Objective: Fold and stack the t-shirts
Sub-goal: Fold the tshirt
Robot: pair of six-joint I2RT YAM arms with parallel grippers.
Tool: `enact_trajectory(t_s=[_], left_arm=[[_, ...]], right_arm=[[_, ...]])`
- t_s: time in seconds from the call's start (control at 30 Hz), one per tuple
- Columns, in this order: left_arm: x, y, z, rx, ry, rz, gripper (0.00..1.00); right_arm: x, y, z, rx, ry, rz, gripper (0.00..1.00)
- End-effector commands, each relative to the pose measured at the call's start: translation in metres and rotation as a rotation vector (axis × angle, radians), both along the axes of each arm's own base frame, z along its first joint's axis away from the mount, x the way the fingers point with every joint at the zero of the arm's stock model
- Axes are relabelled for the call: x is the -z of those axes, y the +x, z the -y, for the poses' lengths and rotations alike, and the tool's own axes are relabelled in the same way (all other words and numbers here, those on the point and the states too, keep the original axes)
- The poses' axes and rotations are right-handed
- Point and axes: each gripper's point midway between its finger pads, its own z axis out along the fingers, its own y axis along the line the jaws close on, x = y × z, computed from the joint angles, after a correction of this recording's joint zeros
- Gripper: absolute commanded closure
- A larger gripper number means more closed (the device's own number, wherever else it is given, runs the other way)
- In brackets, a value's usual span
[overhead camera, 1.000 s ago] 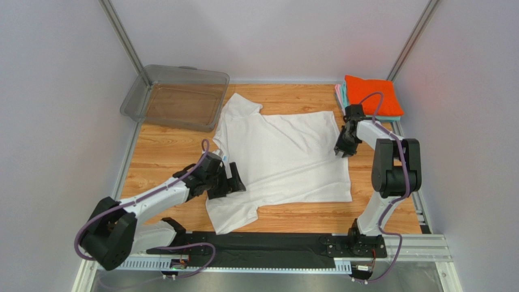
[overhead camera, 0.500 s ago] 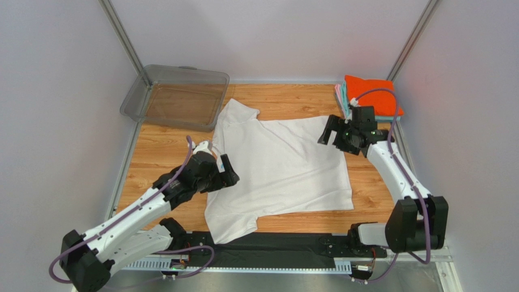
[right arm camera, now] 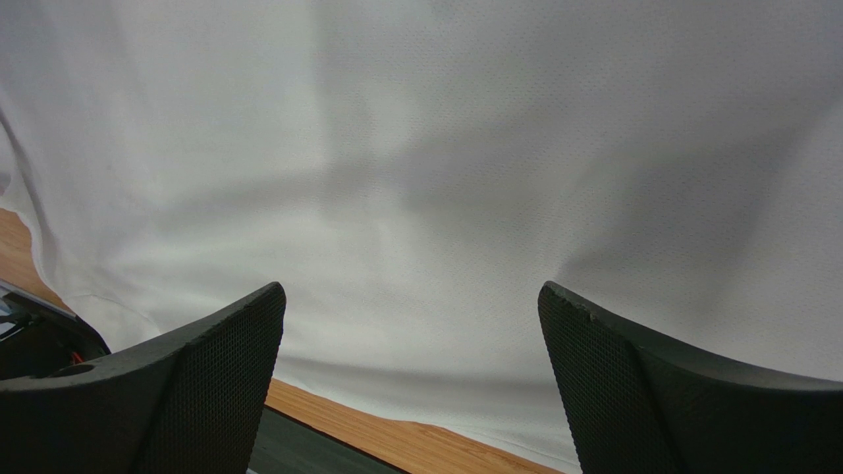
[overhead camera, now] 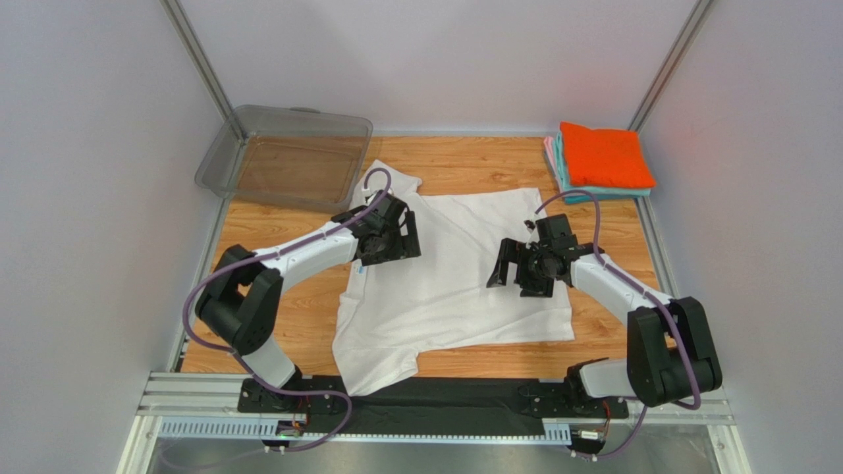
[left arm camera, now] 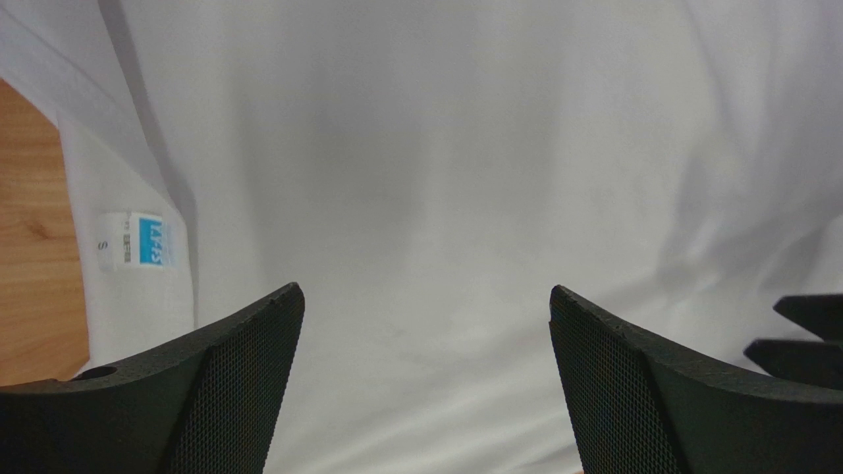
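A white short-sleeved t-shirt [overhead camera: 450, 272] lies spread flat on the wooden table, collar to the left. My left gripper [overhead camera: 394, 237] hovers over its collar end, jaws wide open with only white cloth [left arm camera: 425, 178] showing between them; a blue size label [left arm camera: 139, 240] sits at the left. My right gripper [overhead camera: 515, 269] hangs open over the shirt's right half, white fabric [right arm camera: 416, 168] below it. A stack of folded shirts, orange on top [overhead camera: 604, 154] over teal and pink, rests at the back right corner.
A clear grey plastic bin [overhead camera: 287, 156] stands at the back left, touching the shirt's far sleeve. Bare wood [overhead camera: 267, 247] shows left of the shirt. The black base rail [overhead camera: 435, 395] runs along the near edge. Grey walls close in on both sides.
The right gripper opened off the shirt's right edge and moved left over the cloth. The left arm shifted a little toward the back over the collar end, still open.
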Motion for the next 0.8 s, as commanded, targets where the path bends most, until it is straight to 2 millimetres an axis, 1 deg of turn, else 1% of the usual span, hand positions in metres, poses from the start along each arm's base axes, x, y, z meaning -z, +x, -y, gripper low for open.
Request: enact_trajectory(t_s=[0.0,0.03,0.07,0.1,0.17,0.2,0.27,0.3,0.37,0.4,0.5,0.53,0.57,0.6,0.67,0.7,0.77], left_arm=[[0.004,0.020,-0.008,0.000,0.011,0.016,0.00],[0.007,0.023,-0.012,-0.005,0.015,0.009,0.00],[0.017,0.023,-0.017,-0.007,0.033,-0.012,0.00],[0.023,0.028,-0.028,-0.030,0.045,-0.022,0.00],[0.033,0.028,-0.041,-0.049,0.072,-0.041,0.00],[0.040,0.028,-0.053,-0.074,0.087,-0.059,0.00],[0.045,0.024,-0.065,-0.085,0.112,-0.073,0.01],[0.046,0.024,-0.075,-0.109,0.133,-0.080,0.01],[0.040,0.020,-0.096,-0.158,0.185,-0.074,0.01],[0.037,0.020,-0.101,-0.166,0.198,-0.061,0.01],[0.016,0.023,-0.124,-0.220,0.254,-0.008,0.00],[0.011,0.019,-0.140,-0.255,0.313,-0.008,0.00],[0.008,0.020,-0.151,-0.288,0.335,-0.010,0.00],[0.007,0.016,-0.162,-0.309,0.364,-0.027,0.00],[0.008,0.015,-0.176,-0.340,0.384,-0.050,0.00],[0.010,0.007,-0.186,-0.362,0.416,-0.081,0.00],[0.009,0.002,-0.196,-0.399,0.435,-0.098,0.00]], right_arm=[[0.004,0.009,0.005,0.030,-0.024,0.032,0.00],[0.008,0.008,0.006,0.034,-0.032,0.021,0.00],[0.012,0.007,0.008,0.036,-0.043,0.009,0.00],[0.013,0.006,0.009,0.037,-0.052,0.004,0.00],[0.019,0.005,0.014,0.048,-0.074,-0.016,0.00],[0.021,0.005,0.017,0.055,-0.079,-0.021,0.00],[0.025,0.003,0.020,0.061,-0.088,-0.032,0.00],[0.026,0.002,0.022,0.065,-0.093,-0.037,0.00],[0.029,0.001,0.026,0.077,-0.105,-0.047,0.00],[0.030,0.000,0.027,0.080,-0.110,-0.049,0.00],[0.034,-0.001,0.034,0.099,-0.131,-0.067,0.00],[0.035,-0.002,0.036,0.105,-0.137,-0.072,0.00],[0.036,-0.002,0.037,0.110,-0.137,-0.073,0.00],[0.035,-0.001,0.038,0.113,-0.136,-0.069,0.00],[0.033,0.001,0.039,0.117,-0.132,-0.065,0.00],[0.032,0.001,0.038,0.117,-0.128,-0.063,0.00],[0.029,0.002,0.034,0.108,-0.105,-0.060,0.00]])
